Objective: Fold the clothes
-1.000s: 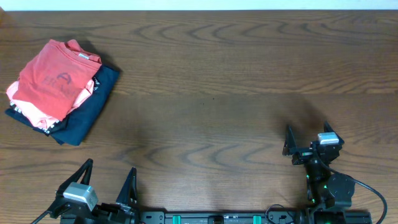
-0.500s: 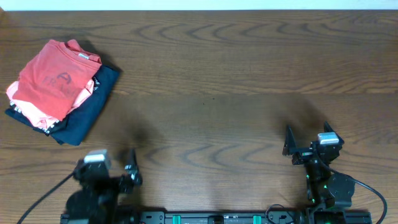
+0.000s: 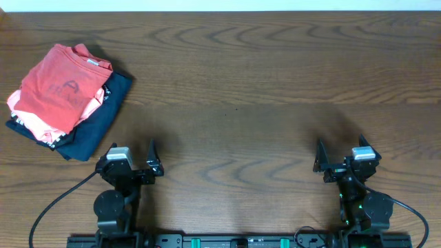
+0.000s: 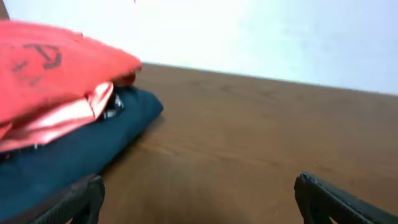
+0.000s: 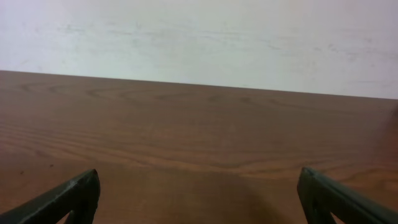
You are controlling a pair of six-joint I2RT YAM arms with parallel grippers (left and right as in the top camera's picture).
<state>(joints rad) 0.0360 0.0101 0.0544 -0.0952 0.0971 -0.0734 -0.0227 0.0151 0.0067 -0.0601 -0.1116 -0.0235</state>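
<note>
The coral-red T-shirt [image 3: 58,86] lies folded on top of a stack at the table's far left, its dark lettering facing up. It also shows in the left wrist view [image 4: 43,68]. My left gripper [image 3: 132,151] is open and empty, just right of and nearer than the stack, not touching it. In the left wrist view its fingers [image 4: 199,190] frame bare wood, with the stack ahead to the left. My right gripper [image 3: 340,146] is open and empty over bare table at the front right; its fingers [image 5: 199,180] frame only wood.
Under the T-shirt lie a paler salmon-pink folded garment [image 3: 40,133] [image 4: 62,121] and a dark navy folded garment [image 3: 96,120] [image 4: 74,155]. The brown wooden table [image 3: 241,89] ends at a white wall [image 5: 199,37] at the back.
My left arm has moved down, forward from the table's front edge and to the right, now nearer the stack. The right arm and the clothes have not moved.
</note>
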